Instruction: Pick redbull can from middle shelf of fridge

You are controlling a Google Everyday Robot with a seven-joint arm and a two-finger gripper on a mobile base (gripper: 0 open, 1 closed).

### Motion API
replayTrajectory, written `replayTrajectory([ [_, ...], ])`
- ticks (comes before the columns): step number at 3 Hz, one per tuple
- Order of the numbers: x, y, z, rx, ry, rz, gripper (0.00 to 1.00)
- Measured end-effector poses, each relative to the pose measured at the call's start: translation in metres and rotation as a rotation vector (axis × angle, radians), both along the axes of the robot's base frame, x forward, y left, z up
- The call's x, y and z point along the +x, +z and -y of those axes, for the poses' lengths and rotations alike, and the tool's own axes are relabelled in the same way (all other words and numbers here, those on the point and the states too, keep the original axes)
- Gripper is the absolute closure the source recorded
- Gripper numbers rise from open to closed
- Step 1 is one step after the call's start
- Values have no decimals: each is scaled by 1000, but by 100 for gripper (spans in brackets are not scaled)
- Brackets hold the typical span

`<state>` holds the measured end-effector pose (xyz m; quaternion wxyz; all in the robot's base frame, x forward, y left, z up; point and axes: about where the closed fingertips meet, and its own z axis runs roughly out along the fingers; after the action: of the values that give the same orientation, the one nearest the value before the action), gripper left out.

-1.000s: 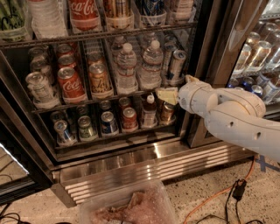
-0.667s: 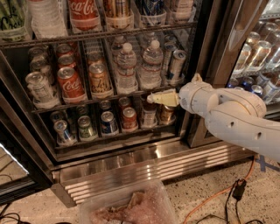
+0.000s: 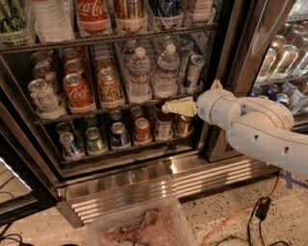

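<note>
Speckled stone floor (image 3: 226,202) lies before the fridge (image 3: 144,185), whose ribbed steel base fills the near part of my feed, with an orange cable (image 3: 231,218) trailing across at the right. From the right the white arm (image 3: 260,127) reaches in. The gripper (image 3: 169,108) sits at the front edge of the middle shelf (image 3: 86,114), pointing left, in front of the short cans (image 3: 142,129) on the rack below. It is spread fully open.

The redbull can (image 3: 195,72) stands upright at the right end of the middle shelf, above and a little right of the gripper and apart from it, just right of two water bottles (image 3: 166,72). What looks like a second slim can (image 3: 186,60) stands behind it. I cannot read its lettering.

Further left a red can (image 3: 77,92) reads Coca-Cola in white script, as does a red can on the top rack.
</note>
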<state>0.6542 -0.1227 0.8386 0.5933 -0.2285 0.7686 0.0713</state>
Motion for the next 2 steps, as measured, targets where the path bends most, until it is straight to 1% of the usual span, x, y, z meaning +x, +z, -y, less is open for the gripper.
replayTrajectory([
  [1,-7,5,3,11,-1,18,0],
  [2,-8,8,7,10,-7,33,19],
])
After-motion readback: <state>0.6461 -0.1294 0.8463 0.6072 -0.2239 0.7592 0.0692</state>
